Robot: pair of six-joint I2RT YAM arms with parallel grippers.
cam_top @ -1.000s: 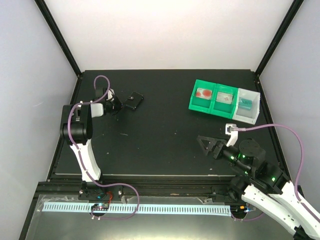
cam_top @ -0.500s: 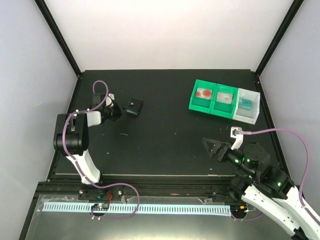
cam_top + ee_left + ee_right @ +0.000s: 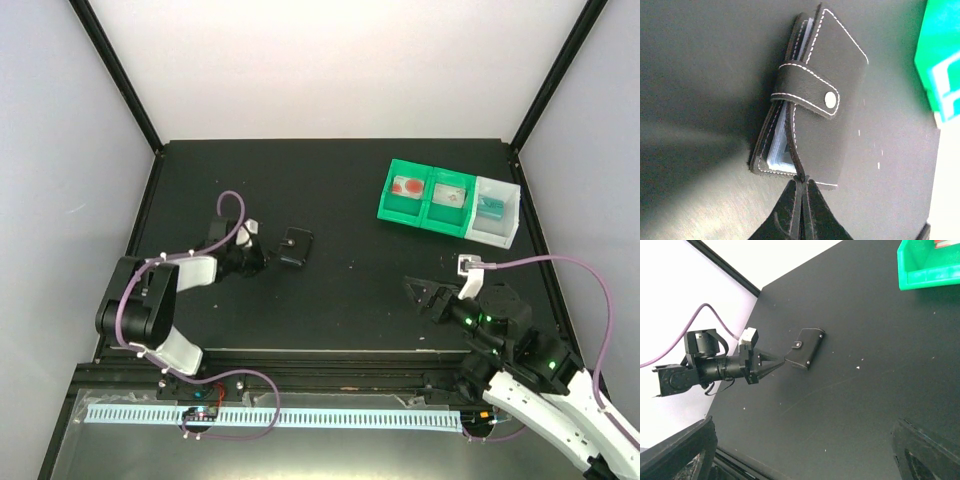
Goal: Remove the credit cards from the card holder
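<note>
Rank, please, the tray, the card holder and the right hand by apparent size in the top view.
Largest: tray.
Then right hand and card holder, which look alike, so unranked.

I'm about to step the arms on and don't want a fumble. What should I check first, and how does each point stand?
1. Grip: left gripper shut on card holder near edge: ok.
2. Unfastened: snap strap snapped shut: not ok.
3. Emptied: credit cards show edges inside: not ok.
4. Ready: right gripper open, apart from the holder: ok.
5. Holder resting on table: cannot tell.
</note>
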